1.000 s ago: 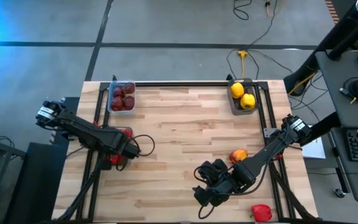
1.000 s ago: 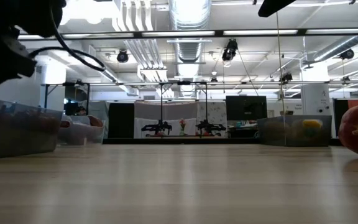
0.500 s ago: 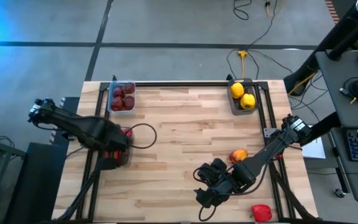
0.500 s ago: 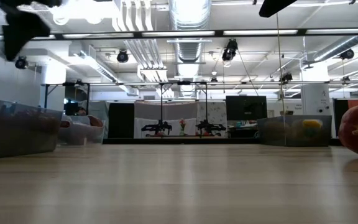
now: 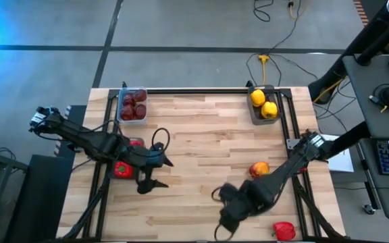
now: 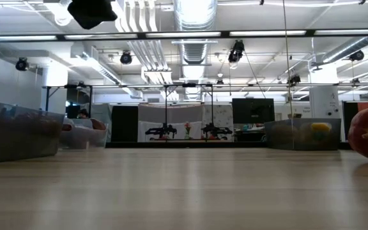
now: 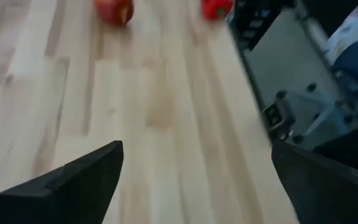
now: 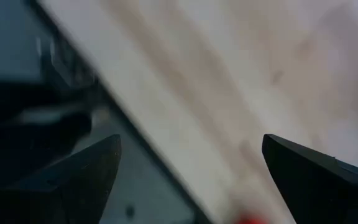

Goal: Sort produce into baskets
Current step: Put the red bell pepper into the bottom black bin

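Produce mostly sorted, two pieces left loose on the table [image 5: 194, 135]: orange-red fruit [image 5: 259, 169] toward the right side, red pepper [image 5: 284, 230] at the near right corner. Already binned: dark maroon pieces in the far-left basket [image 5: 132, 105], yellow ones in the far-right basket [image 5: 263, 104], red peppers in the basket at the left edge [image 5: 128, 158] (partly hidden under the left arm).

Between picks, by the look of it: nothing held by either arm.

Left gripper [image 5: 148, 177] out over the table just right of the left-edge basket, fingers spread wide and empty; through its wrist camera, bare wood ahead with the orange-red fruit [image 7: 113, 10] and the red pepper [image 7: 215, 7] far off across the boards.

Right gripper [image 5: 229, 210] near the front edge, left of the red pepper, fingers [image 8: 73, 174] wide apart, holding nothing; blurred.

Next move, likely: a pick of one loose piece, the pepper being closest to the right gripper. Calls for centring open fingers over it, coming down, closing, then carrying across to the red-pepper basket on the left (a long reach, perhaps better left to the other arm). No matching basket evident for the orange-red fruit.
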